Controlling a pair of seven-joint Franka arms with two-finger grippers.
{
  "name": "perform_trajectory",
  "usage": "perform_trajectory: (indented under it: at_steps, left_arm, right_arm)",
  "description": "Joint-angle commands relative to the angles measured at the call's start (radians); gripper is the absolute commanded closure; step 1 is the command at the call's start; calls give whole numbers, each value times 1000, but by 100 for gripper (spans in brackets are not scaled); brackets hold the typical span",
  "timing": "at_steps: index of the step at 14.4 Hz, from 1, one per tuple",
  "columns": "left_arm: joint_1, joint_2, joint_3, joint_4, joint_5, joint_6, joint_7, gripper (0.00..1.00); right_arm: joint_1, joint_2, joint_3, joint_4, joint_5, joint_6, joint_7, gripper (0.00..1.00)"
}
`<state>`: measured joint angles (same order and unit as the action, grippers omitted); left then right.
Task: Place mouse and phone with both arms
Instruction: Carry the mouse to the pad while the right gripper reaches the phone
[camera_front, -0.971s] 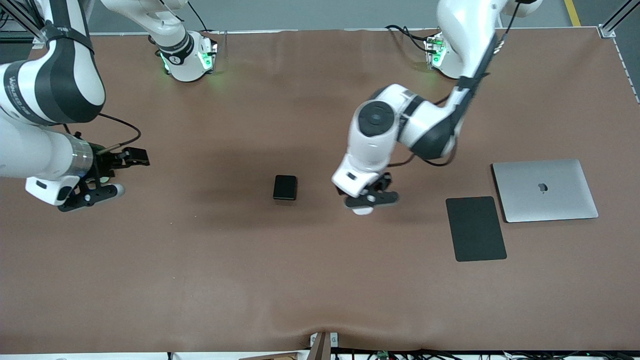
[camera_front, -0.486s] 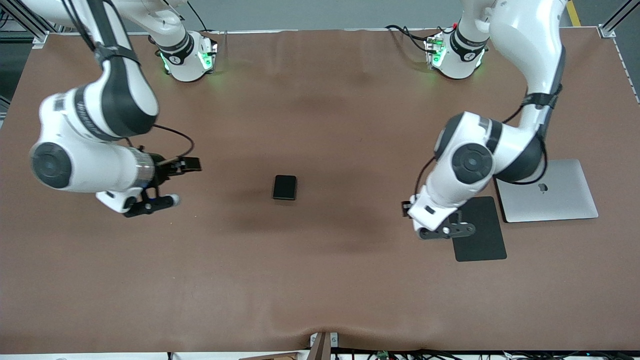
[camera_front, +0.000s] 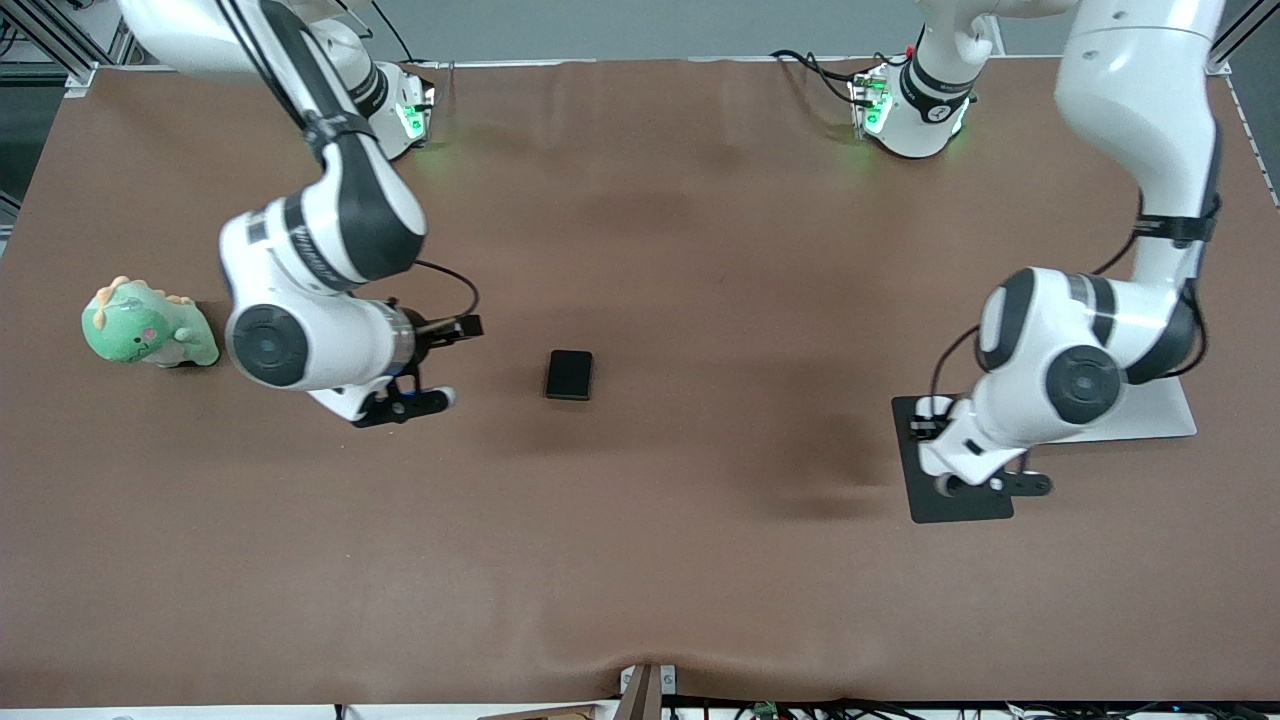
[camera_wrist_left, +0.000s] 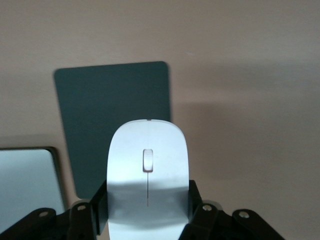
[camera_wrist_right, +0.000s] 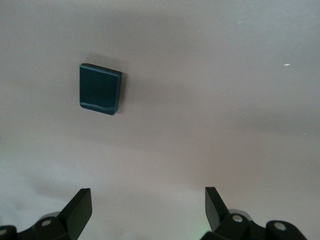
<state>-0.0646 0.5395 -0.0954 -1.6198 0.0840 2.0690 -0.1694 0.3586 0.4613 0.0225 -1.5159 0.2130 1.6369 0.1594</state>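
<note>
Robotics lab bench, two white jointed robot arms (camera_front: 320, 250) bolted to a brown-covered table (camera_front: 640, 560), loose cables and aluminium frame posts (camera_front: 1228, 45) at its edges

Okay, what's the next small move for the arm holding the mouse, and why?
Probably lower the left gripper straight down. Its jaws are shut on the mouse, which hangs over the mouse pad beside the laptop. The right gripper, jaws open, hovers short of the phone.

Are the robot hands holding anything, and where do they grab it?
The left gripper holds the white mouse by its two sides, above the mouse pad. The right gripper is open, holding nothing.
</note>
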Motion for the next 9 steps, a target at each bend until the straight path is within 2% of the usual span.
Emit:
perform_trajectory:
  at_steps: [1,5,9]
  left_arm:
    - [26,42,-10,-9,0,69,36,96]
    - [54,118,-9,-9,2,156,38,95]
    - [66,140,-7,-9,2,178,36,94]
  right_arm:
    - [43,34,-7,6,14,29,43,0]
    - [98,48,-7,-78,40,165,115,0]
    - [143,48,-7,-182,54,319,224,0]
